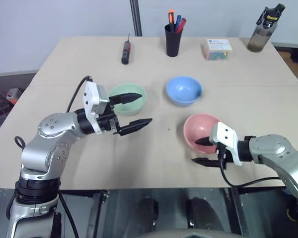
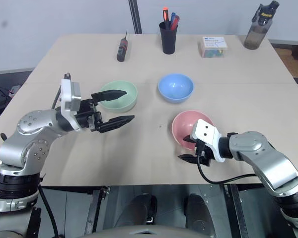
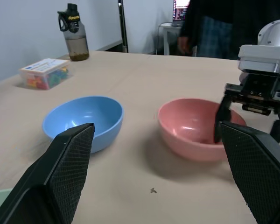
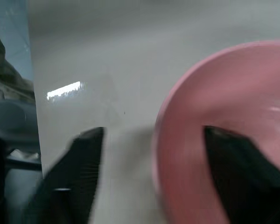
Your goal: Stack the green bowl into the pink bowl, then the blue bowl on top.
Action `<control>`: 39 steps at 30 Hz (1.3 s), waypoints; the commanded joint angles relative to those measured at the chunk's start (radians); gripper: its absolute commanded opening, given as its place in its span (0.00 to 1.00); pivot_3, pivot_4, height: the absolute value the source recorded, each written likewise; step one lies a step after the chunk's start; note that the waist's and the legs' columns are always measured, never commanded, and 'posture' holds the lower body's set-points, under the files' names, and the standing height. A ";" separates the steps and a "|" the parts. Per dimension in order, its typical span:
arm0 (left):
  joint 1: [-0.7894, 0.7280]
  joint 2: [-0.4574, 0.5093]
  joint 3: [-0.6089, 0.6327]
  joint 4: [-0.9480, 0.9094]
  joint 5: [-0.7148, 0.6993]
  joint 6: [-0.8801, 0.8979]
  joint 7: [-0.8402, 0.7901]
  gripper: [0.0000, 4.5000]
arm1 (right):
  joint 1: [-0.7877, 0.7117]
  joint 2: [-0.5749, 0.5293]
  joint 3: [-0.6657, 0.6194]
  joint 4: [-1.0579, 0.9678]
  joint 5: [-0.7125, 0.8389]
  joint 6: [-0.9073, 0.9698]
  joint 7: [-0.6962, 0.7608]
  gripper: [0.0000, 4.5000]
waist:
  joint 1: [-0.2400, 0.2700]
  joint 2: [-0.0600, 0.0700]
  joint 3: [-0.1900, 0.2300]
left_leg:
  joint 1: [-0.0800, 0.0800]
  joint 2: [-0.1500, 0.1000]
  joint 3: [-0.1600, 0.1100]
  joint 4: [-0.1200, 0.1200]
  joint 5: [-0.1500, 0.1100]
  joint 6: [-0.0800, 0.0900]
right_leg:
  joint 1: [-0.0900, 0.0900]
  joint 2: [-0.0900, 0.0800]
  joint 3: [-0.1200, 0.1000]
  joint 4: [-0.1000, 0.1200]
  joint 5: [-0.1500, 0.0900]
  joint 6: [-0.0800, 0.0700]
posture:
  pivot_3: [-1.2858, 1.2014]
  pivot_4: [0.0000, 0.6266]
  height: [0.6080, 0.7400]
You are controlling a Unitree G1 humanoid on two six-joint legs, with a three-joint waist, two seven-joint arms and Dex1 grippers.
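The green bowl [image 1: 131, 99] stands left of centre, the blue bowl [image 1: 184, 90] to its right, and the pink bowl [image 1: 201, 130] nearer the front edge. All three stand apart and hold nothing. My left gripper [image 1: 145, 108] is open, with one finger over the green bowl and the other in front of its near rim. At the pink bowl's near rim my right gripper [image 1: 195, 151] is open, one finger inside the bowl and one outside. In the right wrist view the pink bowl's [image 4: 224, 116] rim lies between the spread fingers [image 4: 79, 172].
Along the table's [image 1: 69, 69] far side are a screwdriver [image 1: 125, 52], a black pen cup [image 1: 173, 39], a small box of coloured bits [image 1: 217, 49] and a dark bottle [image 1: 265, 29]. A person [image 3: 214, 23] stands beyond the table.
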 commanded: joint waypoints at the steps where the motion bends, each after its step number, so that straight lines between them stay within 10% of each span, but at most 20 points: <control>1: -0.008 0.005 0.005 -0.012 0.074 -0.024 0.077 1.00 | -0.006 0.060 -0.104 -0.040 0.002 -0.077 -0.084 1.00 | 0.000 0.000 0.000 | 0.000 0.000 0.000 0.000 0.000 0.000 | 0.000 0.000 0.000 0.000 0.000 0.000 | 0.52 0.24 1.00; 9: -0.133 0.121 -0.227 0.063 0.575 0.059 0.325 1.00 | -0.020 0.100 -0.219 -0.047 0.034 -0.222 -0.095 1.00 | 0.004 -0.001 0.000 | 0.000 -0.004 -0.001 0.000 0.000 0.000 | 0.000 0.000 -0.001 0.000 0.000 0.000 | 0.52 0.24 1.00; 19: -0.222 0.155 -0.376 0.183 0.678 0.037 0.179 1.00 | -0.024 0.085 -0.255 -0.039 0.023 -0.283 -0.125 1.00 | 0.000 -0.001 0.001 | -0.001 -0.003 0.000 -0.001 0.000 -0.001 | -0.001 0.000 0.000 0.000 0.000 0.000 | 0.52 0.24 1.00; 33: -0.255 0.115 -0.381 0.245 0.707 -0.020 0.118 0.03 | 0.049 0.060 -0.303 -0.052 0.022 -0.300 -0.159 1.00 | 0.000 -0.001 0.001 | -0.001 -0.003 -0.001 0.000 0.000 0.000 | -0.001 0.000 0.000 0.001 0.000 0.000 | 0.52 0.24 1.00; 39: -0.271 0.076 -0.334 0.151 0.626 -0.104 0.080 0.03 | 0.084 0.053 -0.339 -0.069 0.025 -0.308 -0.171 1.00 | 0.002 -0.001 0.001 | -0.001 -0.002 -0.001 0.000 0.000 0.000 | -0.001 0.000 0.000 0.001 0.000 0.000 | 0.52 0.24 1.00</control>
